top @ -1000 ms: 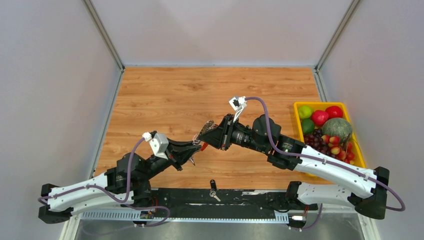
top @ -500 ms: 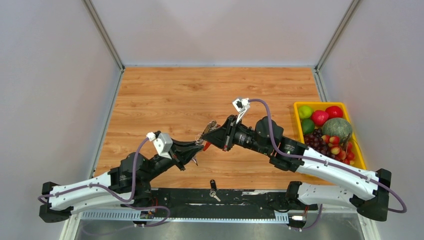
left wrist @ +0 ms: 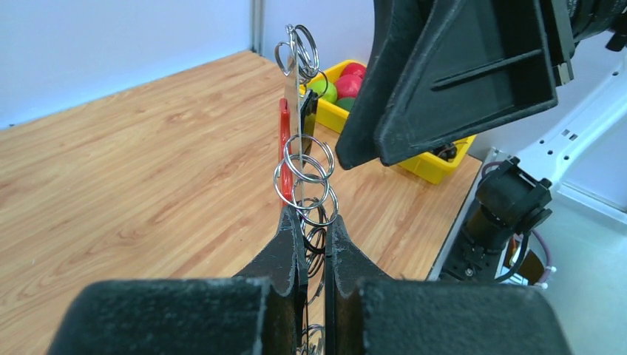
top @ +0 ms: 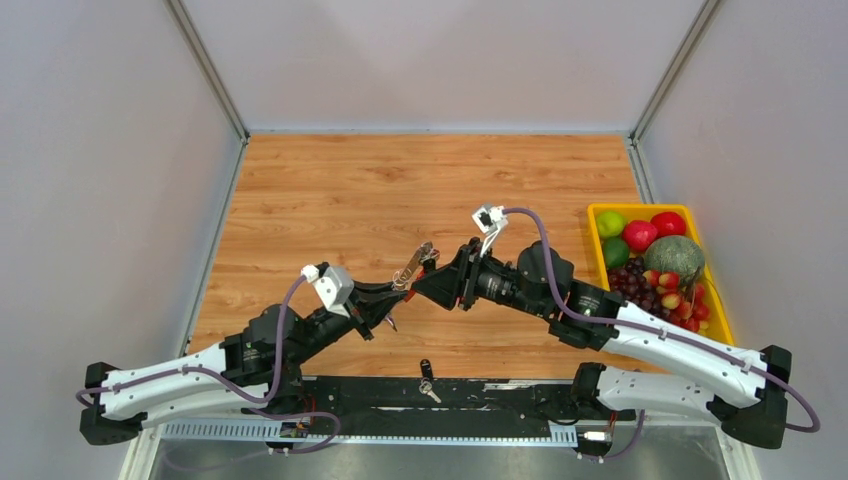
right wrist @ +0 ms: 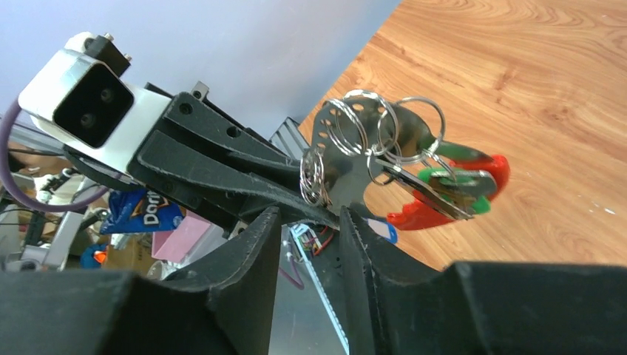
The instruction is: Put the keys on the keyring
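Observation:
My left gripper [top: 392, 297] is shut on the keyring [top: 415, 262] and holds it up above the wooden table. In the left wrist view the fingers [left wrist: 288, 244] pinch the silvery rings [left wrist: 302, 159], and the red loop [left wrist: 284, 137] stands behind them. My right gripper [top: 422, 284] faces it from the right, its tips close beside the keyring. It is open and empty [right wrist: 309, 214]. The right wrist view shows a silver plate with rings [right wrist: 347, 159], a green tag [right wrist: 458, 181], the red loop [right wrist: 414, 214] and a small blue tag [right wrist: 378, 229]. One black-headed key [top: 428, 384] lies on the black rail.
A yellow tray [top: 597, 211] of fruit stands at the table's right edge; it also shows in the left wrist view [left wrist: 436, 166]. Grey walls enclose the table on three sides. The black rail [top: 500, 390] runs along the near edge.
Both arms have shifted a little to the right. The keyring keeps about the same tilt between the two grippers, and the right gripper's tip sits slightly lower.

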Controlling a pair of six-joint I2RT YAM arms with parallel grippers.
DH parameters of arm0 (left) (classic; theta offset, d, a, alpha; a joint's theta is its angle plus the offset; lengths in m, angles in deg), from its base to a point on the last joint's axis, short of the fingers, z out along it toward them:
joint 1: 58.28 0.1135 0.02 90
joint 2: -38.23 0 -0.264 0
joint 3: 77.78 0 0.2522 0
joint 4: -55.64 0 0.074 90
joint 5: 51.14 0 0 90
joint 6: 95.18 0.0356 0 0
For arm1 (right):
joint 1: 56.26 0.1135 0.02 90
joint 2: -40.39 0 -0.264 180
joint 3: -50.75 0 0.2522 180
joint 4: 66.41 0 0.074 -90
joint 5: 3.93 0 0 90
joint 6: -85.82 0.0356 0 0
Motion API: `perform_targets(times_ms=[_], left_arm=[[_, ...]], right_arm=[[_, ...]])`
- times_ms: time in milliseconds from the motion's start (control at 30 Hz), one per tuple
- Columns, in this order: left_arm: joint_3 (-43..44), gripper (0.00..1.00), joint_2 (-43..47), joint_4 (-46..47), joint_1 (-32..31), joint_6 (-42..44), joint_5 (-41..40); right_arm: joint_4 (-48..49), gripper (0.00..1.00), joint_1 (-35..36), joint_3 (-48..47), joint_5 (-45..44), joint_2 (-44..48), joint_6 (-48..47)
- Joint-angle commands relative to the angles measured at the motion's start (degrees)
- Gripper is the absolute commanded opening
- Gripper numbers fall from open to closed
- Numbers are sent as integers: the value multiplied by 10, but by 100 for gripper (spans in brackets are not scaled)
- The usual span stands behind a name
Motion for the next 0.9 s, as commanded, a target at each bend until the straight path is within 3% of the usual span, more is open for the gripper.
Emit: perform_targets(times_ms=[0,200,400,700,867], left_arm=[[24,0,4,-8,2,-7,-6],[65,0,-7,-82,2,-52,-2],[125,0,-42,-187,2,-107,2],[168,0,-56,-276,2,-170,6],[171,0,-50,-309,2,-181,-5]], right_arm=[[-75,41,2,-39,-11,28,-54],[-186,43,2,-129,-25,23,-194],[-223,43,11,-154,-21,-31,-362],[-180,49,240,-113,-282,-53,-666],[-120,50,330,-67,-405,-37,-798]])
